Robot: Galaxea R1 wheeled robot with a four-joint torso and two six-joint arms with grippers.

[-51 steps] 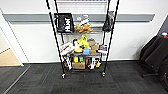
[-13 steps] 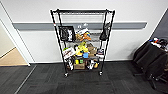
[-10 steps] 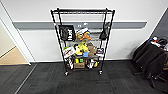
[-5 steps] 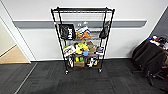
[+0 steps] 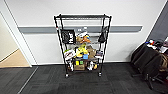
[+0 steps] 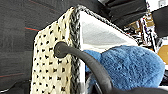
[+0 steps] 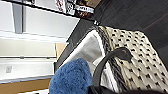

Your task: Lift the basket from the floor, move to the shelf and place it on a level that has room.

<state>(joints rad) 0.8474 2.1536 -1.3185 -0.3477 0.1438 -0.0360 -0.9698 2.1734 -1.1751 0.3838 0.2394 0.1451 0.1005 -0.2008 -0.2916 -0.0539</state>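
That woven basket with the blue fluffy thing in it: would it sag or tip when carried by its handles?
The basket probably keeps its shape: its woven wall looks straight and its braided rim looks firm. It is likely light, since the blue fluffy thing inside looks soft. The thin dark handle arches over the rim, so the basket might swing a little.
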